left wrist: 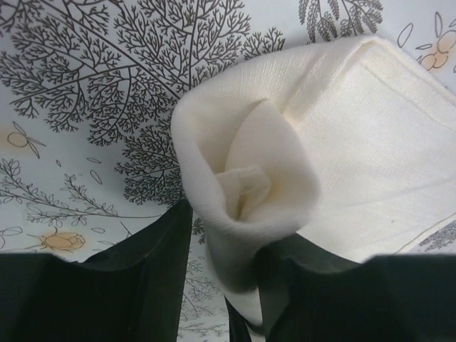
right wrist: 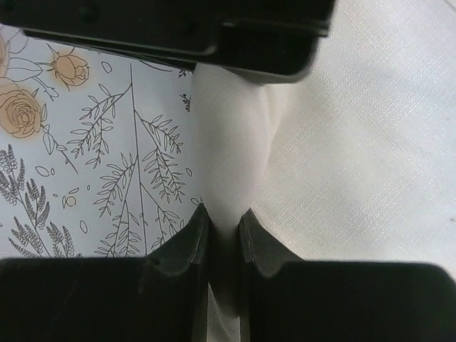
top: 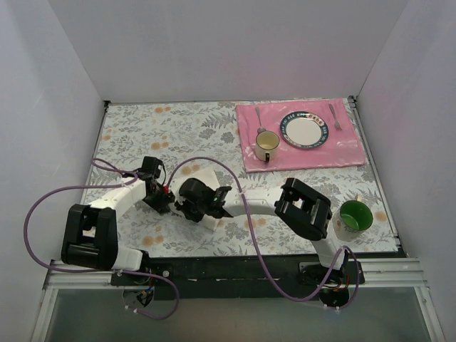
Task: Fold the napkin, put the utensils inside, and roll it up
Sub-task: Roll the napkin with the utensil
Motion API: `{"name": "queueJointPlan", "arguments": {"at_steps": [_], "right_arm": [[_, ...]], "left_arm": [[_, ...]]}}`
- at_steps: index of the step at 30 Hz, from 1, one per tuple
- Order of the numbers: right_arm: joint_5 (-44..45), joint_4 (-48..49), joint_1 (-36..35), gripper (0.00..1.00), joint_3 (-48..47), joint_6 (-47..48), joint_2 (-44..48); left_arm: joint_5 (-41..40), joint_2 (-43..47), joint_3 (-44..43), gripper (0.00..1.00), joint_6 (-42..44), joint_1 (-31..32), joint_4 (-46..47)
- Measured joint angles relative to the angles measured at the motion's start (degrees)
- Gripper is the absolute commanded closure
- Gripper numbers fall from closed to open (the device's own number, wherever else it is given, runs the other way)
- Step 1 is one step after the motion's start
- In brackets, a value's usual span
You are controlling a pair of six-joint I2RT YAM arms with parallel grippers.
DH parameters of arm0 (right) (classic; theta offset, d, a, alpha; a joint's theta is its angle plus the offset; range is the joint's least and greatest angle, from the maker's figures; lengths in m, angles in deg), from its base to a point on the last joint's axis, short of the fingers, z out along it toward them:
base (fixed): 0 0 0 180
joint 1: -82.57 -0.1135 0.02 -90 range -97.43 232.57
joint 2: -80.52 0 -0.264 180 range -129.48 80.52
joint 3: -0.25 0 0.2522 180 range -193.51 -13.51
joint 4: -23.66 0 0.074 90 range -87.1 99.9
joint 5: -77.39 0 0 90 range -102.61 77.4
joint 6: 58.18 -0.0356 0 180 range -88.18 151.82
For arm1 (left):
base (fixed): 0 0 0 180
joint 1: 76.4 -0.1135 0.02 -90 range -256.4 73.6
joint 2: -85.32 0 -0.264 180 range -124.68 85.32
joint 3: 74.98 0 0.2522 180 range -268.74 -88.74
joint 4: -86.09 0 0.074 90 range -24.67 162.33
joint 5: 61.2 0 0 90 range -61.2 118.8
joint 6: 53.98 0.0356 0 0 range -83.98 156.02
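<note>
The off-white napkin lies partly rolled at the table's left centre, mostly under both wrists. In the left wrist view its rolled end sits between my left gripper's fingers, only the right one touching it. In the right wrist view my right gripper pinches a raised fold of the napkin, with the left gripper's black body just beyond. In the top view the left gripper and right gripper meet tip to tip. The knife is hidden.
At the back right lies a pink placemat with a plate, a beige mug, a spoon and a fork. A green cup stands near the right arm. White walls enclose the table.
</note>
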Motion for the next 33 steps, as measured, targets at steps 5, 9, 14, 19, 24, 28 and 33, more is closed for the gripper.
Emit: {"name": "queueJointPlan", "arguments": {"at_steps": [5,9,14,19,24,28,33], "right_arm": [[-11.1,2.3,4.5,0.99,1.0,-1.5,0.0],[-21.6,4.0,8.5,0.99,0.9,-3.6,-1.4],[-34.6,4.7,13.0,0.99,-2.4,-8.7,-5.9],[-42.5,6.4,15.5,0.99,-3.7,-13.1,-8.7],[-44.7,7.6,16.2,0.99,-3.7,-15.5,-9.5],[-44.8,7.6,16.1,0.99,-3.7,-16.4,-9.5],[-44.8,7.6,16.1,0.99,-3.7,-16.9,-9.5]], "left_arm": [[-0.6,4.3,-0.5,0.32,4.5,0.0,-0.7],[-2.3,8.3,-3.2,0.23,7.4,0.0,-1.7],[-1.0,11.1,-3.5,0.14,8.8,-0.1,-2.4],[2.6,10.9,-1.8,0.13,8.9,0.1,-1.4],[2.7,8.8,-0.8,0.14,7.8,0.4,-0.5],[1.5,6.8,-0.3,0.17,5.8,0.5,0.5],[0.3,1.9,0.5,0.33,3.8,0.6,1.7]]}}
